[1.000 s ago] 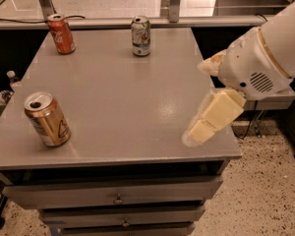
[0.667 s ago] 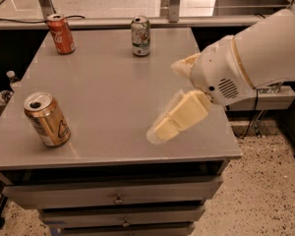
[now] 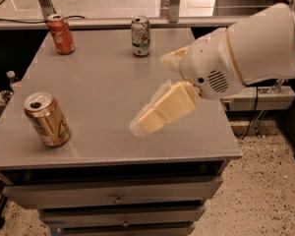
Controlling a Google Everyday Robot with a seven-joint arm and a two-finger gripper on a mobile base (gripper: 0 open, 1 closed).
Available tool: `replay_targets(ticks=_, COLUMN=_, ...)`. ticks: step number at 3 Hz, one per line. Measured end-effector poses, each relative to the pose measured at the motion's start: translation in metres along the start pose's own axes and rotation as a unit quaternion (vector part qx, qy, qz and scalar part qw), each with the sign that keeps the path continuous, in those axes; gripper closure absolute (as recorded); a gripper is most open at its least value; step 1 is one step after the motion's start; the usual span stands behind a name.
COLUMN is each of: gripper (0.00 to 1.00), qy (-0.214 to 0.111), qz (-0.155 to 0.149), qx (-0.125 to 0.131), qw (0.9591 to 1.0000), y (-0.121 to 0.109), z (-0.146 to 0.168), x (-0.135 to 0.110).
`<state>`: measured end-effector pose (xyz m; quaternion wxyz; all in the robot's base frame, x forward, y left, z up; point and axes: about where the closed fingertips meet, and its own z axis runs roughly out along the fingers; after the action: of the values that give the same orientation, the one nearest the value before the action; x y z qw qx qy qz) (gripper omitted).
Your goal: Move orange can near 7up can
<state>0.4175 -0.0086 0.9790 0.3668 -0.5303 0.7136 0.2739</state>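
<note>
I see three drink cans standing on the grey metal surface point(image 3: 98, 77). Each has its silver top on; what is inside I cannot tell.

The golden-orange metallic can point(image 3: 46, 119) stands at the near left corner, well apart from the others. It is upright on its base, with its long axis vertical. Its top shows a dark opening, and the pale triangular mark faces the front edge.

The white and green 7up can point(image 3: 140, 36) stands upright near the far edge, about midway along it. The red cola can point(image 3: 60, 33) stands upright at the far left corner, near the 7up can but not touching it.

The white rounded arm housing point(image 3: 226, 58) reaches in from the right, over the right-hand part of the surface. From it the cream-coloured gripper point(image 3: 140, 126) slants down and to the left, above the front middle, well clear of every can. It has hold of nothing; how far it is open I cannot tell.

Grey drawers point(image 3: 118, 198) sit below the surface.
</note>
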Motion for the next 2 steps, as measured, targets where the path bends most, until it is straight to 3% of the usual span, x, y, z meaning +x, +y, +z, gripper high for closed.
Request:
replay_targets(ticks=1, gripper=0.00, qy=-0.016, qz=-0.014, qx=0.003, qw=0.9998, y=-0.002, z=0.017, x=0.000)
replay_targets(ticks=2, gripper=0.00, qy=-0.056, qz=-0.050, qx=0.010, qw=0.9972, y=-0.003, z=0.062, x=-0.007)
